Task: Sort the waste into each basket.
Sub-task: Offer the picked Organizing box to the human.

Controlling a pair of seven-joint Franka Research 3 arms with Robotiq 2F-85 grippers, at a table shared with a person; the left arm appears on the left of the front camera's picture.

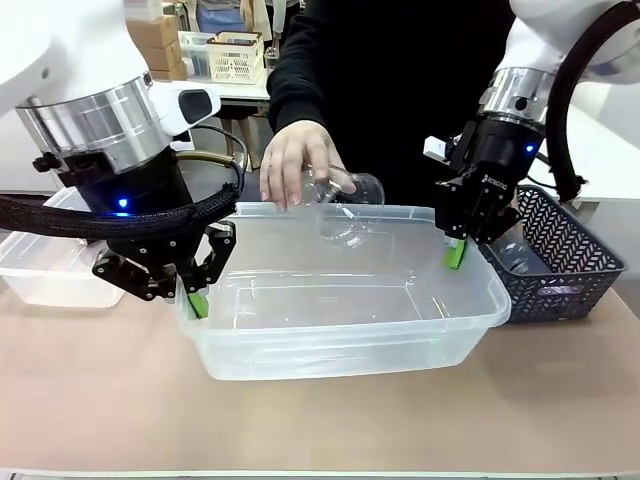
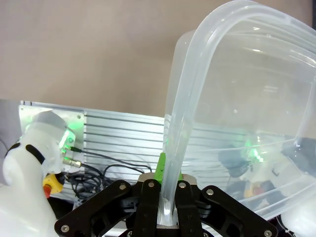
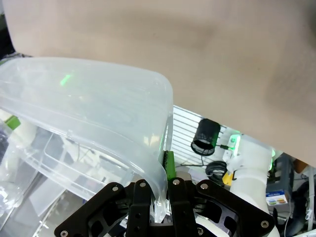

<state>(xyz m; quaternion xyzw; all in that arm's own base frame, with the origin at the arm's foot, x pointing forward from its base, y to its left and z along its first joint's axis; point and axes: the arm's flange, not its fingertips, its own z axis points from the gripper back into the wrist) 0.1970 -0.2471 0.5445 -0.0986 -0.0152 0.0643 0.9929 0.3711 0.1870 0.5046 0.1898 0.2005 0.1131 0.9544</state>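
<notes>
Within left claw (image 1: 197,300), right claw (image 1: 455,251): tub rim (image 1: 402,212).

**Front view:** bright, even light from overhead. The tub (image 1: 340,350) casts only a faint, soft-edged shadow on the table (image 1: 320,430). Small white highlights run along its rim and on the bottle (image 1: 345,190). Focus is sharp, with mild stretching toward the edges. **Wrist views:** wide-angle distortion bends the tub rim into a strong curve. The plastic nearest the lens looks soft and milky, with green glints in it. The table behind is blurred and unevenly shaded, darker toward the right in the right wrist view.
</notes>
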